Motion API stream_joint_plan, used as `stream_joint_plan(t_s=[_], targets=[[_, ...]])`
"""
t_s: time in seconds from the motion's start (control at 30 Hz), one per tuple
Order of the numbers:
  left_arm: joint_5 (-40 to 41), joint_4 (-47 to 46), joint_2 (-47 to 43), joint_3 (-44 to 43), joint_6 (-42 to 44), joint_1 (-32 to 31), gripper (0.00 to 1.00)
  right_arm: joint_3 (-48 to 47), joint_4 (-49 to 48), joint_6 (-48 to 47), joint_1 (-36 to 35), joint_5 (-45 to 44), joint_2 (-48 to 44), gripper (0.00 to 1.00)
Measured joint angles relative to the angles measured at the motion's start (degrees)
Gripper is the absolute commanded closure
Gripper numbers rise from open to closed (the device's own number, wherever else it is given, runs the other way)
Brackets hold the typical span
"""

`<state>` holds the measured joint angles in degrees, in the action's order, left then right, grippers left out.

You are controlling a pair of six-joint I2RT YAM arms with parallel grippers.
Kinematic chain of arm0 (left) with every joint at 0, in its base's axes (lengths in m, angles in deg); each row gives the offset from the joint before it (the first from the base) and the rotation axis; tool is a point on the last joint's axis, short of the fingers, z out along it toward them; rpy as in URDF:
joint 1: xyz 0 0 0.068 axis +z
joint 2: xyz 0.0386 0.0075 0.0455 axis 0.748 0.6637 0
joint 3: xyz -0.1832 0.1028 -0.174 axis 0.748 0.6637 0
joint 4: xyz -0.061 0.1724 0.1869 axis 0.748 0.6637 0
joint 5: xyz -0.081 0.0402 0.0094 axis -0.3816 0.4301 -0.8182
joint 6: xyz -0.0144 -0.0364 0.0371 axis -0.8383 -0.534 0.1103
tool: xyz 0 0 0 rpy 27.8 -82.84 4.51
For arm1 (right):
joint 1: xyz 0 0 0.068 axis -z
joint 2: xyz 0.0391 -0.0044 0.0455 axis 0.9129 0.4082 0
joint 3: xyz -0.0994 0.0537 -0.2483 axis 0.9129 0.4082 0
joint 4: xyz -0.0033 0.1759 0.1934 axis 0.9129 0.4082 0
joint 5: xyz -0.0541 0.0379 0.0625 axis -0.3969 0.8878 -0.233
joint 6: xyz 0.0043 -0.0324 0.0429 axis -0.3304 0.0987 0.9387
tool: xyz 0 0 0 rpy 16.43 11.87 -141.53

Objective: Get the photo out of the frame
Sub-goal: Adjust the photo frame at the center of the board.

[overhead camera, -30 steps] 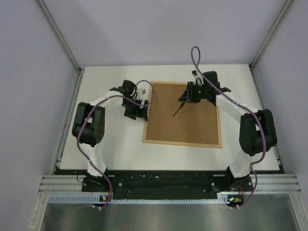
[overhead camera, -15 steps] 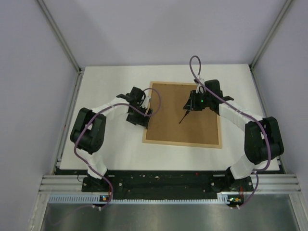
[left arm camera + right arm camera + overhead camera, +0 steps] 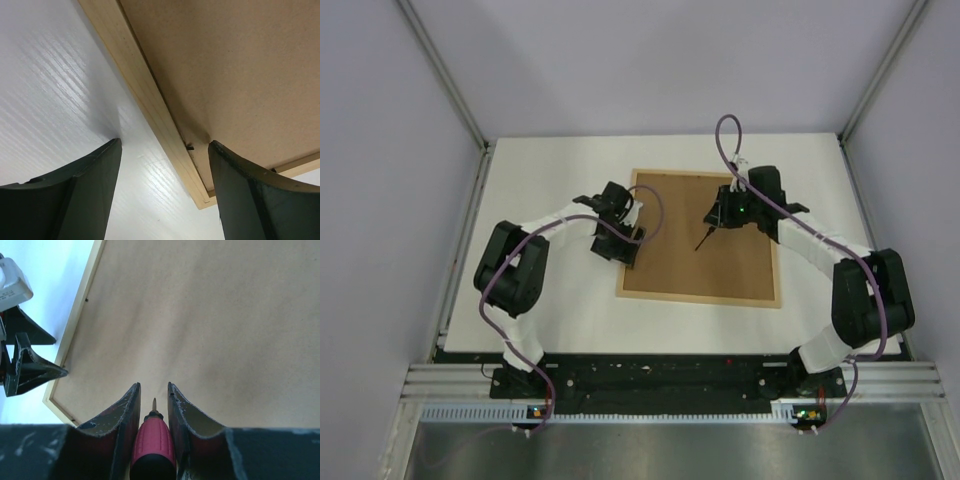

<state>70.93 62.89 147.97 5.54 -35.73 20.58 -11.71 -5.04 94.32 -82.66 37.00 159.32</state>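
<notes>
Nearest the arm bases, a bare strip of flat white table (image 3: 570, 320), leaving open room along the near side for sliding or setting things down. Next, the large rectangular light-wood picture frame (image 3: 698, 298), laid flat and face down on that table, probably so as to expose the plain brown fibreboard backing board (image 3: 720, 265) filling its whole back. No sign of the photo in any view; judged to lie hidden beneath that board, inside the frame. At the left rim (image 3: 150, 100), toward the near-left corner, the black two-finger left gripper (image 3: 623, 243), jaws apart and gripping nothing, straddling the wood: one finger (image 3: 85, 185) over the table just outside, the other (image 3: 250, 190) over the board just inside. Likely poised there to steady the rim, or to work at the small dark retaining tab (image 3: 190, 147) tucked into the seam between rim and board. Very little slack at that seam, the board sitting flush within the rim, with no lifted edge to catch. Further in, above the middle of the board, the black right gripper (image 3: 725, 212), jaws closed on a slim screwdriver with magenta handle and black collar (image 3: 154, 440), thin tip aimed down at the board; contact impossible to tell. Presumably carried as a prying tool for turning tabs aside. Wide bare table left of the frame, a narrower strip on the right, and beyond the far rim only a short band before the back wall
</notes>
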Motion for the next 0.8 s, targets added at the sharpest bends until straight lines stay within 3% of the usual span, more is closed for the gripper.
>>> stream_joint_plan(t_s=[0.1, 0.2, 0.43, 0.67, 0.8], targets=[[0.5, 0.1, 0.5, -0.4, -0.3, -0.8, 0.43, 0.4, -1.2, -0.3, -0.1, -0.4, 0.0, 1.0], [1.0, 0.2, 0.7, -0.7, -0.7, -1.2, 0.54, 1.1, -1.2, -0.3, -0.2, -0.4, 0.0, 1.0], [1.1, 0.3, 0.8, -0.9, -1.0, -1.6, 0.6, 1.2, -1.3, -0.6, -0.5, -0.6, 0.0, 1.0], [1.1, 0.7, 0.5, -1.0, -2.6, -1.6, 0.8, 1.2, -1.5, -0.8, -0.5, -1.0, 0.0, 1.0], [1.4, 0.7, 0.3, -1.0, -2.8, -1.6, 1.0, 1.2, -2.2, -1.3, -0.5, -1.6, 0.2, 1.0]])
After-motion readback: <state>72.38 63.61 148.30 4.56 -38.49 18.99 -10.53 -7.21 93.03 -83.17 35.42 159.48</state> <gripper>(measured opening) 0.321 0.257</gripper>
